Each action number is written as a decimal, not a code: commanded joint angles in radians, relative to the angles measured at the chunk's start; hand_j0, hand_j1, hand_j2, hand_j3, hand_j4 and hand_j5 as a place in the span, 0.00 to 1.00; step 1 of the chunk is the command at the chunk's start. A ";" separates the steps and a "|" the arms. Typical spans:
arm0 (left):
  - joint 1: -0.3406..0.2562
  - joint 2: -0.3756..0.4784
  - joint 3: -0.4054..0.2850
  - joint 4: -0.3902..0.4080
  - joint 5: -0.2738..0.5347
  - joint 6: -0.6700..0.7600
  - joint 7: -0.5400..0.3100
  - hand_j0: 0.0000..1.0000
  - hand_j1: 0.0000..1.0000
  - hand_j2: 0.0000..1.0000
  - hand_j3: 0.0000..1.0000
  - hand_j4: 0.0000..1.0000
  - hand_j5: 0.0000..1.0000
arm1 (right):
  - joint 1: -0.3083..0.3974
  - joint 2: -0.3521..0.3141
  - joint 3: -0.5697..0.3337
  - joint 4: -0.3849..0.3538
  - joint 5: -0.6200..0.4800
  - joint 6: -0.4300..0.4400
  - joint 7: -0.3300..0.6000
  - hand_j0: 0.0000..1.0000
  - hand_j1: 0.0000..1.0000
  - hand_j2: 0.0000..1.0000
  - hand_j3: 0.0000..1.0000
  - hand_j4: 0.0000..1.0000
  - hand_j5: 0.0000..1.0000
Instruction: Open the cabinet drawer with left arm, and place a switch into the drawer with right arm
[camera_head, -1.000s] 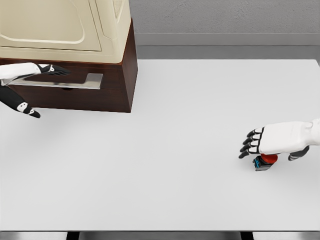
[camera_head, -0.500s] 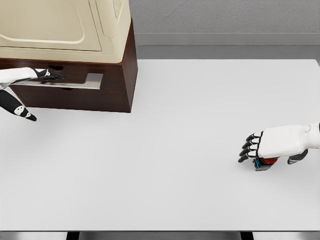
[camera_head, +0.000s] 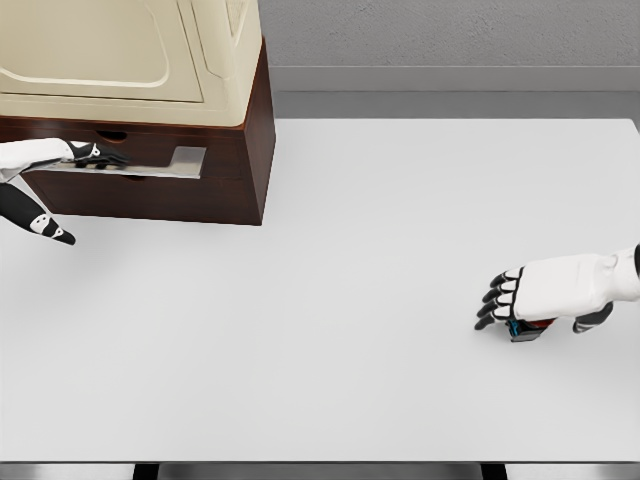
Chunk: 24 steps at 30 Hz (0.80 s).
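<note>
Left hand (camera_head: 62, 155) fingers on drawer handle (camera_head: 130, 165); right hand (camera_head: 550, 290) fingers curled over switch (camera_head: 527, 327).

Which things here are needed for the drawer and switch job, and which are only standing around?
Needed:
- cabinet drawer, with its grey handle
- switch, under the right hand
- left hand, at the handle

Only standing around:
- cream appliance on top of the cabinet
- white table
</note>
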 joint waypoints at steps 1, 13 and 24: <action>0.000 0.000 -0.021 -0.006 -0.021 -0.006 -0.007 0.91 0.91 0.91 0.91 0.91 0.91 | 0.000 0.007 0.000 0.000 -0.004 0.002 0.000 1.00 1.00 1.00 1.00 1.00 1.00; 0.000 0.009 -0.040 -0.052 -0.017 -0.009 -0.007 0.87 0.87 0.87 0.87 0.87 0.87 | 0.001 0.002 0.000 0.000 -0.004 0.002 0.000 1.00 1.00 1.00 1.00 1.00 1.00; 0.002 0.034 -0.046 -0.106 -0.006 -0.011 -0.013 0.88 0.88 0.88 0.88 0.88 0.88 | 0.002 0.004 0.000 0.000 -0.004 0.002 0.000 1.00 1.00 1.00 1.00 1.00 1.00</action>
